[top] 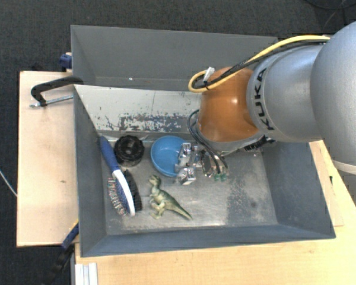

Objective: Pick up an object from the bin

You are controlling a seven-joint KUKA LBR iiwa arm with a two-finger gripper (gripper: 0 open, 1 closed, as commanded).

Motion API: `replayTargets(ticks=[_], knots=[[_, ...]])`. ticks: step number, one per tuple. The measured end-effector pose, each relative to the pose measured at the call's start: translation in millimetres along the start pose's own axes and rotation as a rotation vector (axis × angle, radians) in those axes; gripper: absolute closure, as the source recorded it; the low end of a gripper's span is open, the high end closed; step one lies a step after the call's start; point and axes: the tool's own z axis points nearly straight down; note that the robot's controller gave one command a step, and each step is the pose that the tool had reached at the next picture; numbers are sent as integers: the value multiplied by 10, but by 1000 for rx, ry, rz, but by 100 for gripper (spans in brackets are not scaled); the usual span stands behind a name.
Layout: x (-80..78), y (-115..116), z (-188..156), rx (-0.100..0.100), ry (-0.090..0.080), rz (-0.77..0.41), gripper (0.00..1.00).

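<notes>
On the bin's (86, 159) left floor a blue-handled brush (120, 180) is lying, a black round cap (129, 149) beside its tip, a green toy dinosaur (164, 200) further right, then a blue bowl (165, 154). Just beside its right rim my gripper (190, 166) is pointing down, my arm reaching in from the right; parted or closed, I cannot tell.

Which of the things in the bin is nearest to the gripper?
The round blue bowl: the gripper is at its right edge. The black lid, brush and dinosaur lie farther off.
</notes>
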Motion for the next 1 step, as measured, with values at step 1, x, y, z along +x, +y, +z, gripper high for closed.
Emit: replayTargets(ticks=[1], knots=[[28,175,-1379,4,-14,16,100]])
